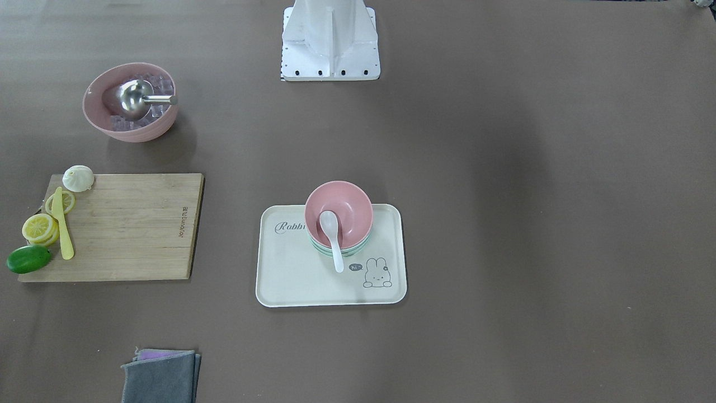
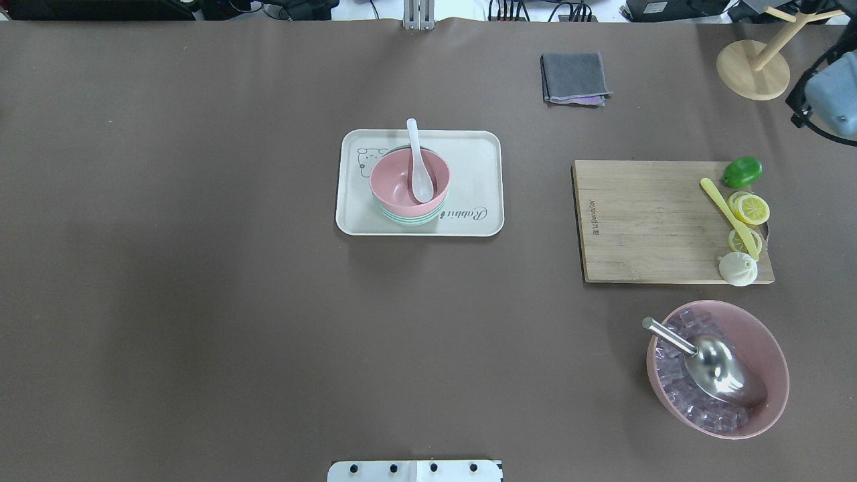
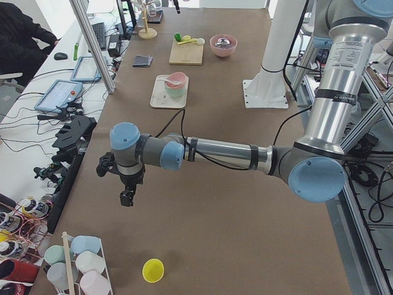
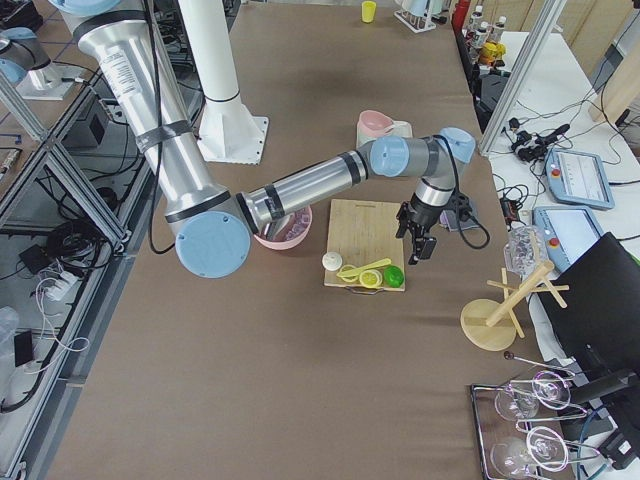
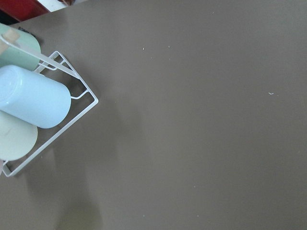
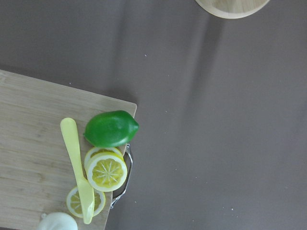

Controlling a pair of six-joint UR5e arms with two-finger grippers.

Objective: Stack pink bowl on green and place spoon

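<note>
The small pink bowl sits nested on top of the mint-green bowls, on the cream rabbit tray at mid-table. The white spoon lies with its oval end inside the pink bowl and its handle over the rim. The stack also shows in the overhead view. My left gripper hangs over bare table far from the tray, near the cup rack. My right gripper hangs beside the cutting board's lime end. Both show only in the side views, and both are open.
A wooden cutting board holds a lime, lemon slices, a yellow knife and a white bun. A larger pink bowl holds ice and a metal scoop. There is also a folded grey cloth, a wooden stand and a cup rack.
</note>
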